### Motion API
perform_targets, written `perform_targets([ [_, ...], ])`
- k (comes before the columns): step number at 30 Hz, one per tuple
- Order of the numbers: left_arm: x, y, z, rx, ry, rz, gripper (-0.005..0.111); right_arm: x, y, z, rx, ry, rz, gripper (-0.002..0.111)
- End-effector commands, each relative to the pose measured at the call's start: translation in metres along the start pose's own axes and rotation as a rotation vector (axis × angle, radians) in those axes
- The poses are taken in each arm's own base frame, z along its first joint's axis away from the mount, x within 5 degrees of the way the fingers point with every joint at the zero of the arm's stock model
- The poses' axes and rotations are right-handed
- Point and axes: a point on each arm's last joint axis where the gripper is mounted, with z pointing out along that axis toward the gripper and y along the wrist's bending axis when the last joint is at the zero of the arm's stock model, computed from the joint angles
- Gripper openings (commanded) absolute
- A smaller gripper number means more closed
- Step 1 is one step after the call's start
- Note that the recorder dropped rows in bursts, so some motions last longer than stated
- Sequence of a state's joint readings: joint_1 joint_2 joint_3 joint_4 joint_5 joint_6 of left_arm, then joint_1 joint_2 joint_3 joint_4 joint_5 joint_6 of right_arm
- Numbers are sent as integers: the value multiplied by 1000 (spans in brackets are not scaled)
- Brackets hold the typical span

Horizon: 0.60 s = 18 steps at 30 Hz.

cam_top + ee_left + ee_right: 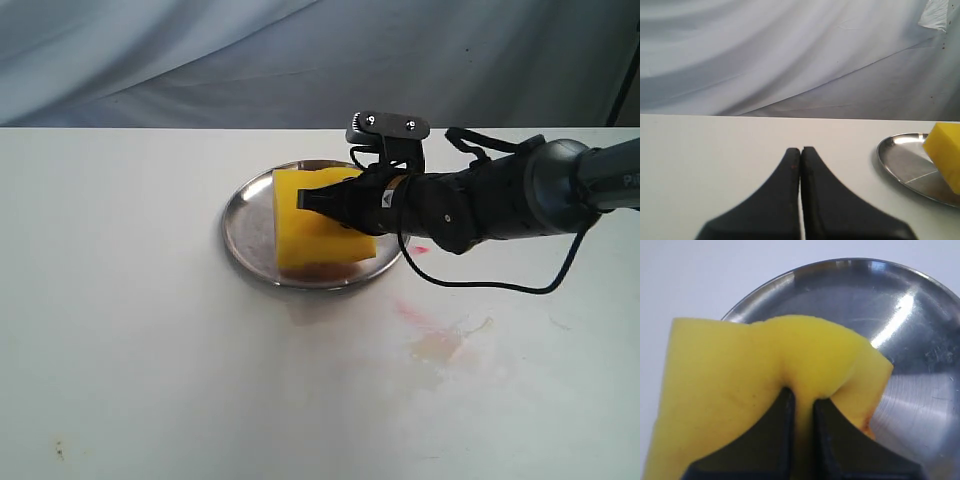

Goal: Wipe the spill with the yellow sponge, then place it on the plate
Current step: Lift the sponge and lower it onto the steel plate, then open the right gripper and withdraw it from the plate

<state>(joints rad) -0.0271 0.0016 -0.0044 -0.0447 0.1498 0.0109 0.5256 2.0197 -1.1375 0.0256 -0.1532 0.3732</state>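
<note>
Yellow sponge point(318, 225) in right gripper point(306, 201) over plate point(245, 225)

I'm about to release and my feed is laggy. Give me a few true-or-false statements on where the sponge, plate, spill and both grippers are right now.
1. The right gripper is shut on the yellow sponge. True.
2. The yellow sponge is over the plate. True.
3. The left gripper grips the plate's rim. False: it is shut on nothing and apart from the plate.
4. The spill sits inside the plate. False: the pale tan patch lies on the table, beside the plate.
5. The yellow sponge keeps its full block shape. False: the right wrist view shows it pinched in where the right gripper clamps it.
</note>
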Motion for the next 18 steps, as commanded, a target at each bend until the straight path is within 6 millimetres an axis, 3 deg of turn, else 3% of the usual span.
perform_targets([
  [1,1,0,0,1,-1,-2,1,-10,-3,2,-13,-71,-20,8],
  [5,1,0,0,1,-1,0,1,-7,-5,6,-14,-81,-39,25],
  [12,1,0,0,1,-1,0,1,-4,-6,12,-21,-108,-59,65],
  [18,1,0,0,1,-1,0,1,-23,2,-4,-56,-183,-87,73],
])
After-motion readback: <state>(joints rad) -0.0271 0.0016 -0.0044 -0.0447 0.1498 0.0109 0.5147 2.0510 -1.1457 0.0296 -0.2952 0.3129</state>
